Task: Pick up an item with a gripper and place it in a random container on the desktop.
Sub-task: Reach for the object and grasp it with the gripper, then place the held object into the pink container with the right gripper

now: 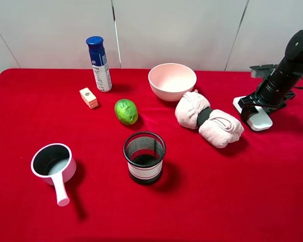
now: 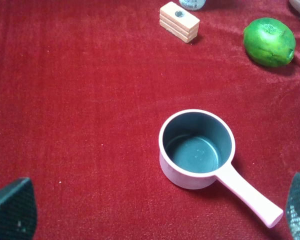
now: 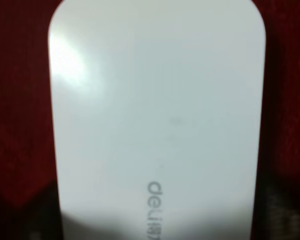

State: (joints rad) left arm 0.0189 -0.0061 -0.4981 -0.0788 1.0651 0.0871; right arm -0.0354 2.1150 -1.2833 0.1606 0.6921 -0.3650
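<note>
White wall panels stand behind a table [image 1: 232,196] covered in red cloth.

Exterior high view: the bowl [image 1: 172,80] sits at the far centre. A rolled towel [image 1: 208,119] lies just right of it. The white block [image 1: 261,121] lies flat on the table at the right, beyond the towel and well apart from the bowl. The right arm [image 1: 285,65] reaches down onto it. The right jaws straddle the block, but I cannot tell whether they clamp it. A bottle [image 1: 99,63], a small block [image 1: 89,97] and a lime [image 1: 126,111] lie left of the bowl. A mesh cup [image 1: 144,157] and a saucepan [image 1: 53,164] stand nearer.

Left wrist view: the left jaws are spread wide, with one fingertip [image 2: 10,212] at each side, short of the saucepan [image 2: 197,150].

Right wrist view: the white block [image 3: 155,115] fills the frame, blurred. It carries grey "deli" lettering, and red cloth shows at its edges.
</note>
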